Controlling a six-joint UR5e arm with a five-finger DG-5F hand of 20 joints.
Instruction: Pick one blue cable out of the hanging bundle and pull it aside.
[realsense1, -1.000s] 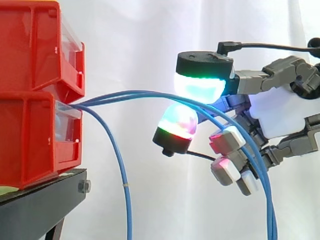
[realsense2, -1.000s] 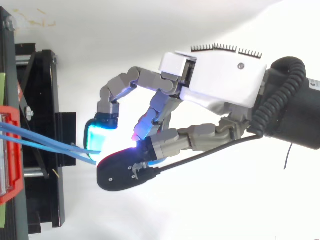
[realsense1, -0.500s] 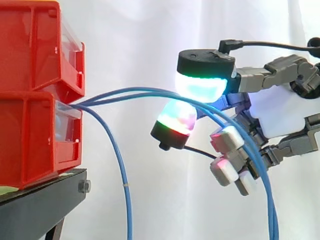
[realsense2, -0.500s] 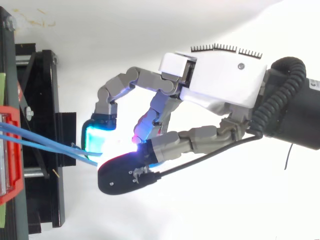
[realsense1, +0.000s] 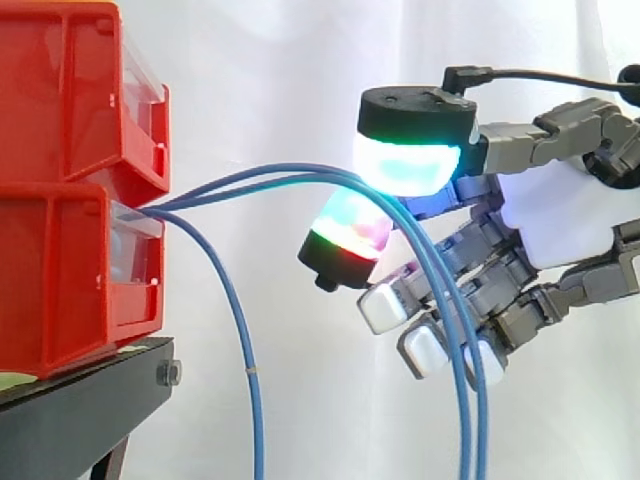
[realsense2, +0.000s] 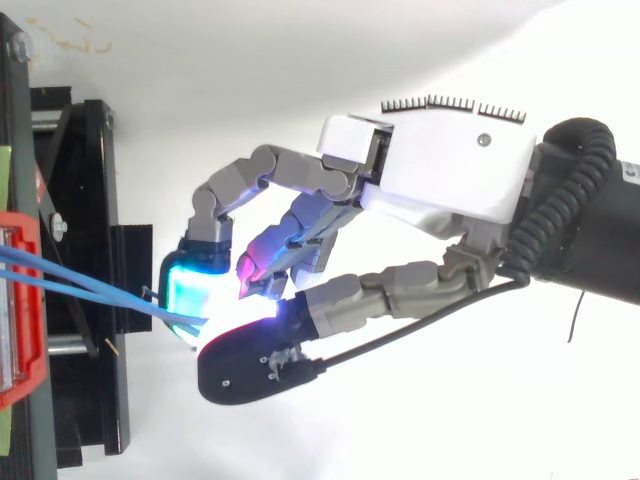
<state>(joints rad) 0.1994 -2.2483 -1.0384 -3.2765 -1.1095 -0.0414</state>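
Two blue cables (realsense1: 300, 172) cross the hand's (realsense1: 560, 230) curled fingers — pinched beneath its thumb pad.

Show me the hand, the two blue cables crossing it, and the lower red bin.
hand (realsense2: 450, 170), top view, white palm housing.
two blue cables (realsense1: 300, 172), side view, arched stretch left of the hand.
lower red bin (realsense1: 60, 270), side view, its side wall.

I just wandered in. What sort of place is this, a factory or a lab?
Most likely a robotics test lab, not a factory. A white curtain hangs as a backdrop, red bins sit on a black stand with blue cables trailing out, and a robot hand with glowing fingertips works at them.
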